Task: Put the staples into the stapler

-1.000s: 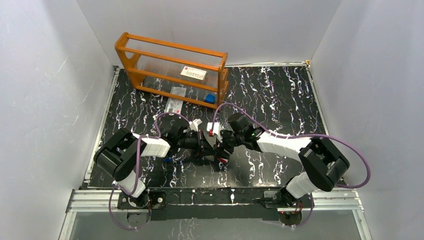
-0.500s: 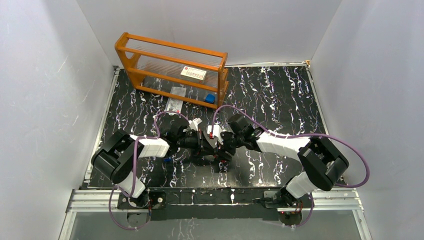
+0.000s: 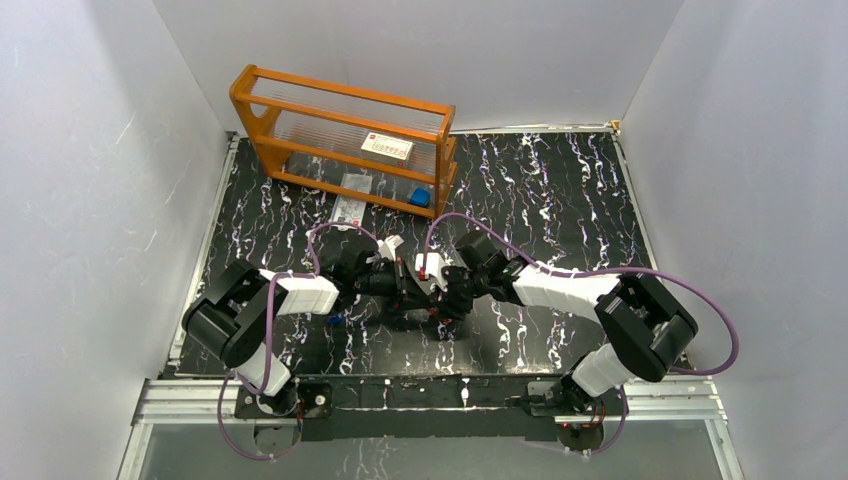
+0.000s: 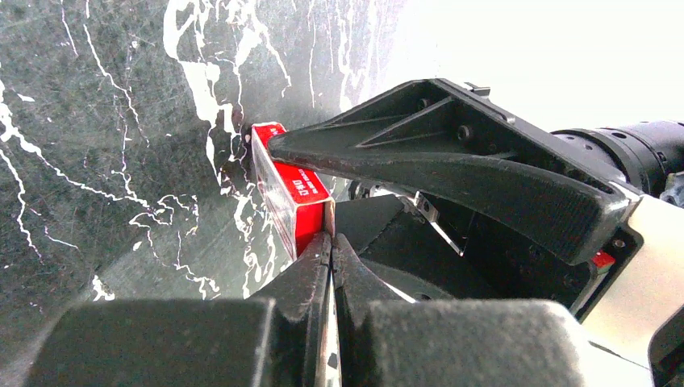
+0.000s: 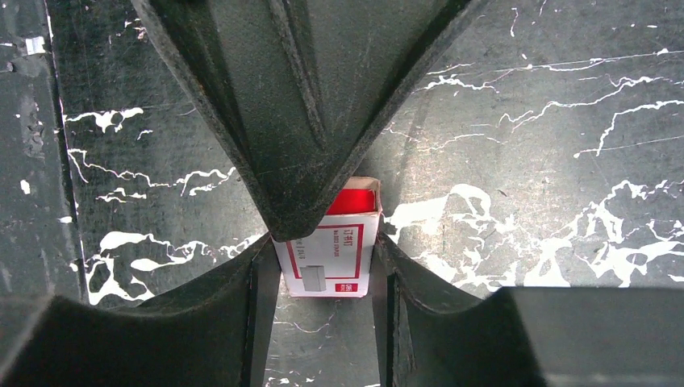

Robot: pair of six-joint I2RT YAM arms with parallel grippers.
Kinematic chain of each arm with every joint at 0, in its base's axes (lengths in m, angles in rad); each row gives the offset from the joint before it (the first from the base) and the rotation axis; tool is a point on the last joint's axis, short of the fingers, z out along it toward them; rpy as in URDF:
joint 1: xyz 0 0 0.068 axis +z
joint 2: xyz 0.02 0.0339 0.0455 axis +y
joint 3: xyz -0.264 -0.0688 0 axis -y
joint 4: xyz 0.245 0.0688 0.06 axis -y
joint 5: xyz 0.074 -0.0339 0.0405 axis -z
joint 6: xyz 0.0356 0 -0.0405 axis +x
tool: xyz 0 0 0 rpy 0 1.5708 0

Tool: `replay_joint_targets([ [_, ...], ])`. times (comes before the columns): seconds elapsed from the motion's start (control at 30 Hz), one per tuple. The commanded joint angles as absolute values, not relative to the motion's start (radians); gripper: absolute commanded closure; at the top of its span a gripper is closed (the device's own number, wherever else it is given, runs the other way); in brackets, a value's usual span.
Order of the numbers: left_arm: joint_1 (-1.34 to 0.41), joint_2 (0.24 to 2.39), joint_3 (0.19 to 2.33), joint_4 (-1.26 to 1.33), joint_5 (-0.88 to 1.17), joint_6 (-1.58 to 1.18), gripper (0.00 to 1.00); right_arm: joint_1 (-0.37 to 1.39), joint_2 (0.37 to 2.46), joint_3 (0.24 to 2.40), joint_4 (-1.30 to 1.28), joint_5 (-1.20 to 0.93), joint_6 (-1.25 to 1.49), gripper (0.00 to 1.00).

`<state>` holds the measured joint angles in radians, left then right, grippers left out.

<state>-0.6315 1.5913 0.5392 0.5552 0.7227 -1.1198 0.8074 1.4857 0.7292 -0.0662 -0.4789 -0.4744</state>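
Observation:
A small red-and-white cardboard staple box (image 5: 331, 258) is held between my two grippers above the middle of the black marbled table (image 3: 560, 190). My right gripper (image 5: 327, 270) is shut on the box's two sides. My left gripper (image 4: 331, 238) is shut on a thin flap at the box's end (image 4: 294, 193). In the top view the box (image 3: 428, 268) sits between the left gripper (image 3: 405, 283) and the right gripper (image 3: 442, 290). The staples are hidden inside the box. I cannot make out the stapler; a dark shape (image 3: 410, 320) lies under the grippers.
An orange wooden rack (image 3: 250, 105) with clear panels stands at the back left and holds a white label card (image 3: 386, 147). A small blue object (image 3: 420, 197) and pale packets (image 3: 350, 205) lie at its foot. White walls enclose the table.
The left gripper has stayed closed on the box, and the right gripper has closed further around it. The box and the right wrist have shifted slightly toward the near edge.

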Motion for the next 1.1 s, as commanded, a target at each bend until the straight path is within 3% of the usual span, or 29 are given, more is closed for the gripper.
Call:
replay_joint_targets([
  [0.0,-0.634,1.550,0.546,0.579,0.739,-1.121,1.00,0.812,1.480,0.731,-0.040,-0.472,-0.478,0.53],
  [0.03,-0.634,1.552,0.546,0.572,0.735,-1.121,0.98,0.813,1.479,0.730,-0.034,-0.473,-0.478,0.54],
  [0.2,-0.633,1.538,0.576,0.458,0.672,-1.081,0.63,0.813,1.463,0.720,-0.010,-0.466,-0.473,0.55],
  [0.3,-0.635,1.520,0.599,0.393,0.630,-1.058,0.55,0.812,1.457,0.719,-0.008,-0.461,-0.474,0.54],
  [0.97,-0.669,1.616,0.688,0.256,0.624,-0.995,0.68,0.821,1.448,0.791,0.006,-0.475,-0.454,0.48],
  [1.07,-0.671,1.609,0.688,0.248,0.608,-0.988,0.79,0.823,1.467,0.800,0.002,-0.466,-0.457,0.48],
])
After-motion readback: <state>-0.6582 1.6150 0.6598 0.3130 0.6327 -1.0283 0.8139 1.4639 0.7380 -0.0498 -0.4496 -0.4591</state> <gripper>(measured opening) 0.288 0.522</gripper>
